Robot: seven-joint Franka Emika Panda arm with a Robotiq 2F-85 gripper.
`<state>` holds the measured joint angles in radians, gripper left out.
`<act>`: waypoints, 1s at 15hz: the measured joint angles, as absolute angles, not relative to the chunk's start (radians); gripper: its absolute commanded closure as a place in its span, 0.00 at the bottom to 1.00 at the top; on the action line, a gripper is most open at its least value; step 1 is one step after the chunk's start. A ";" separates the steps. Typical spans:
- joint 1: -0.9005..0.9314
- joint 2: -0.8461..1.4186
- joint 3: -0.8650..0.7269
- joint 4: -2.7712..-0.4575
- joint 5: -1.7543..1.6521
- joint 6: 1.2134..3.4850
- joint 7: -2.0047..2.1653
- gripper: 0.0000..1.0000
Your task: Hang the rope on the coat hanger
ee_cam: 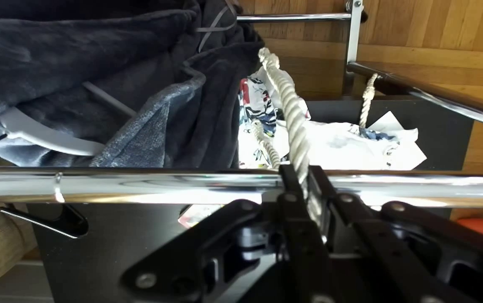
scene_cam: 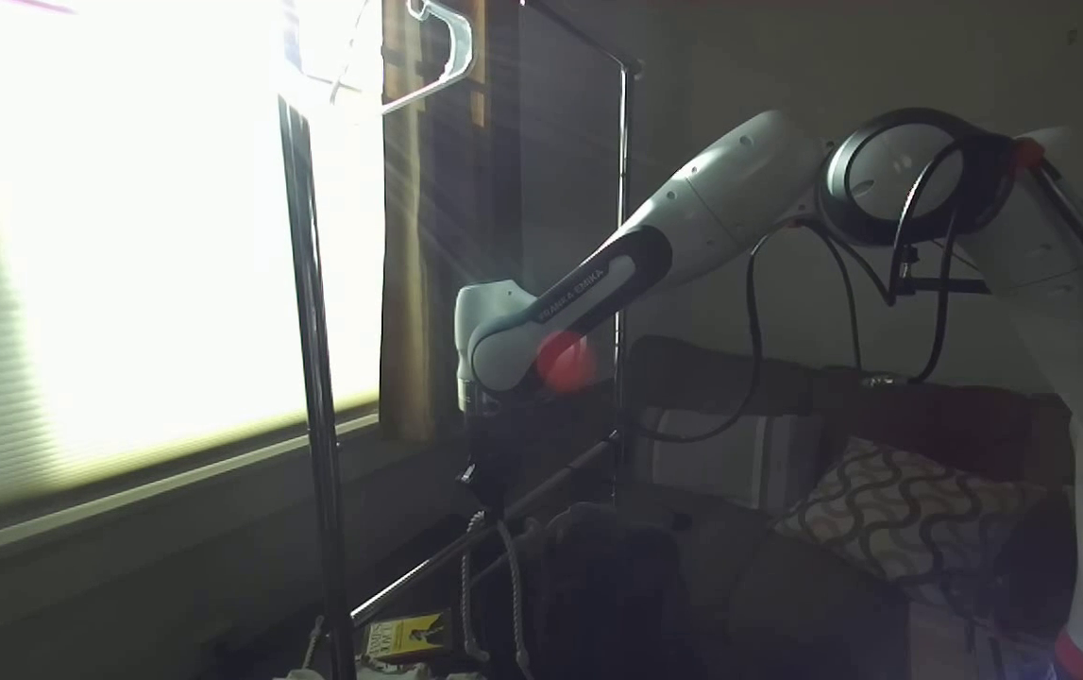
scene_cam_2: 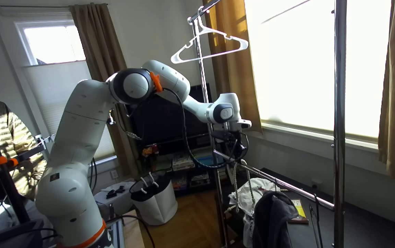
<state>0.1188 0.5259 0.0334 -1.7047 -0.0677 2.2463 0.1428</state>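
Whitish twisted rope (ee_cam: 294, 118) is clamped in our gripper (ee_cam: 302, 171), and in both exterior views its strands hang below the wrist, long axis nearly straight down. We find the coat hanger (scene_cam_2: 218, 55) well above the gripper and a little left of it in an exterior view, hung toward the far end of the top rail (scene_cam_2: 208, 8). Our coming move, we judge, needs height first, then a carry left and far. Whether a strand passes behind the lower rail (ee_cam: 161, 185), we cannot tell; one there could snag.
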 measured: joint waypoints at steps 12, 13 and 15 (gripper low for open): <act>0.106 0.187 0.139 -1.910 -0.050 2.203 -0.226 0.97; 0.107 0.134 0.150 -1.938 -0.048 2.183 -0.273 0.97; 0.114 0.028 0.166 -1.990 -0.042 2.141 -0.370 0.97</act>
